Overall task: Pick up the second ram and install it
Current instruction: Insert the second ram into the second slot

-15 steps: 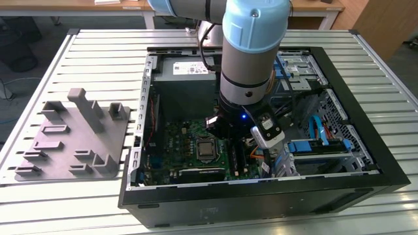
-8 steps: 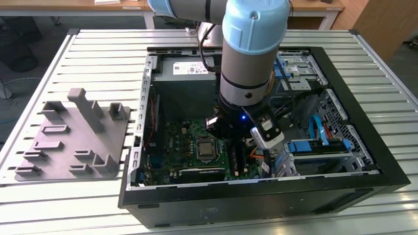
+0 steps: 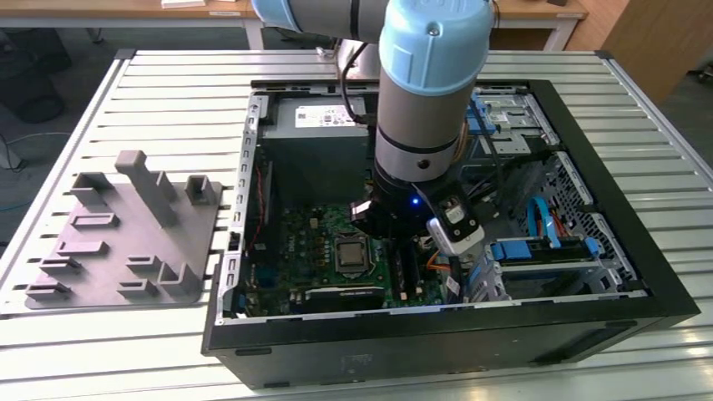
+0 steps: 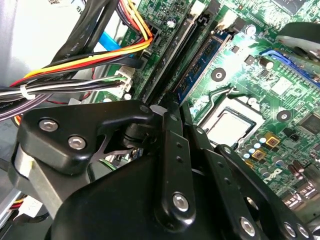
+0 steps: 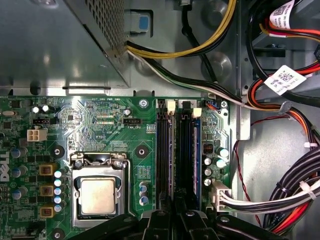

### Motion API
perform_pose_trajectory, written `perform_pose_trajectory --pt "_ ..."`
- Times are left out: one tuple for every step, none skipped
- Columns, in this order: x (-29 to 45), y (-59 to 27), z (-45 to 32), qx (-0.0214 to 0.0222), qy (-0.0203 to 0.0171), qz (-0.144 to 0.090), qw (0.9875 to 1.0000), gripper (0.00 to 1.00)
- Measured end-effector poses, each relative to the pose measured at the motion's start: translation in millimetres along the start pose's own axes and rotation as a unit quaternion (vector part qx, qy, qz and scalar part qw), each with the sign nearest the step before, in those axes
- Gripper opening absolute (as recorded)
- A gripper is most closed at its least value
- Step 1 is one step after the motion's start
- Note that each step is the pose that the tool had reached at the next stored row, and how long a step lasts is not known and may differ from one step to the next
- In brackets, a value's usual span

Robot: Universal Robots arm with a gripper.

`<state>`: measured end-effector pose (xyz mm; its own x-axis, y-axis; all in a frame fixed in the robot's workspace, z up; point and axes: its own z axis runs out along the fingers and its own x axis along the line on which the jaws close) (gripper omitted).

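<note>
The second ram (image 4: 200, 65) is a thin blue stick standing in the motherboard slot nearest the cable bundle, also seen in the first wrist view (image 5: 196, 160). My gripper (image 4: 167, 102) is down inside the open computer case (image 3: 446, 330), with its black fingers closed together right at the near end of the stick. The stick's end is hidden behind the fingertips, so I cannot tell whether they pinch it or just rest on it. In the first wrist view the gripper (image 5: 175, 212) sits over the near end of the slot row. In the exterior view the gripper (image 3: 382, 234) hangs low over the board.
A grey plastic tray (image 3: 123, 242) with upright posts lies beside the case on the exterior view's left. The processor socket (image 5: 97, 195) lies beside the slots. Thick cable bundles (image 5: 290, 190) run close on the other side, and a metal power supply box (image 5: 55, 45) stands beyond the board.
</note>
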<state>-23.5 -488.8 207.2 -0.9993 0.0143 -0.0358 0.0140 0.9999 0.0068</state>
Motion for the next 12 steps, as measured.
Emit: perform_pose_trajectory --pt "0.0 0.0 0.1 -0.0001 0.0000 0.000 1.0000 0.14" --pt "0.0 0.1 0.1 -0.0002 0.0000 0.000 1.0000 0.15" --pt "0.0 0.1 0.1 -0.0001 0.0000 0.000 1.0000 0.15" --pt "0.0 0.0 0.1 0.0000 0.0000 0.000 1.0000 0.21" --pt "0.0 0.0 -0.7 0.0002 0.0000 0.000 1.0000 0.21" --pt "-0.1 0.0 -2.9 0.0001 0.0000 0.000 1.0000 0.21" --pt "-0.2 0.0 -6.6 0.0003 0.0000 0.000 1.0000 0.21" --pt "-0.3 0.1 -10.0 0.0001 0.0000 0.000 1.0000 0.21" --pt "-0.5 0.1 -13.4 0.0003 0.0000 0.000 1.0000 0.21" --pt "-0.6 0.1 -15.8 0.0011 0.0000 0.000 1.0000 0.21" --pt "-0.6 0.4 -17.5 0.0030 -0.0001 0.000 1.0000 0.21" --pt "-0.7 0.7 -18.9 0.0059 -0.0001 0.000 1.0000 0.21"
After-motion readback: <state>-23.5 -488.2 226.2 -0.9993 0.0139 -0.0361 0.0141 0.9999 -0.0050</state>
